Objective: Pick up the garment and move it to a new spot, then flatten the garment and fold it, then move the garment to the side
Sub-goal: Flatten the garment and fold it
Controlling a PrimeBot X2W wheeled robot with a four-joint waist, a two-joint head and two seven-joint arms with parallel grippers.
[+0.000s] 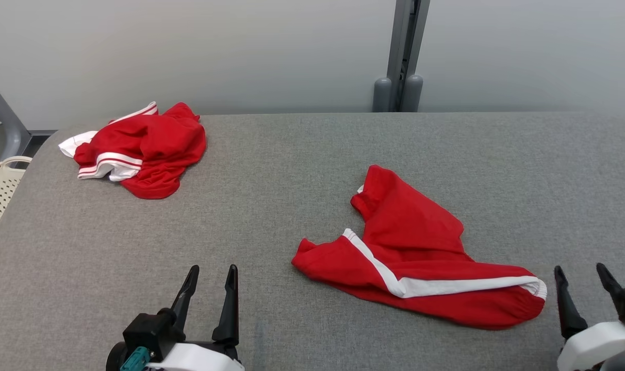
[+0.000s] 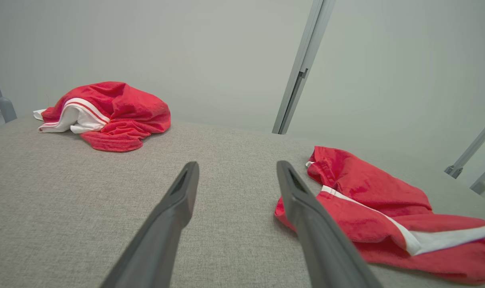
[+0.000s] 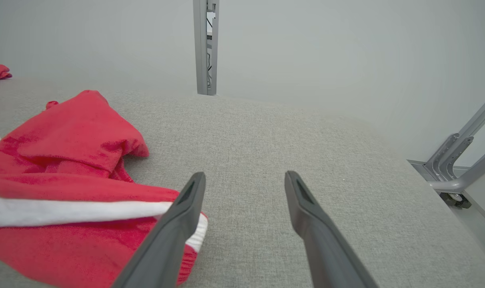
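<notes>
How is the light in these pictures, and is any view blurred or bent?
Head view: soft even light, the near red garment sharp, only a faint shadow under it. Left wrist view: the left end effector looks soft up close, and the pole leans. Right wrist view: no glare on the grey table.

No writing, label, brand mark, number or sign can be read anywhere. Only plain white stripes are seen on the red garment (image 1: pixel 421 252) and on the crumpled red garment (image 1: pixel 147 149). Nothing legible is borne by the grey padded surface (image 1: pixel 312 154).
</notes>
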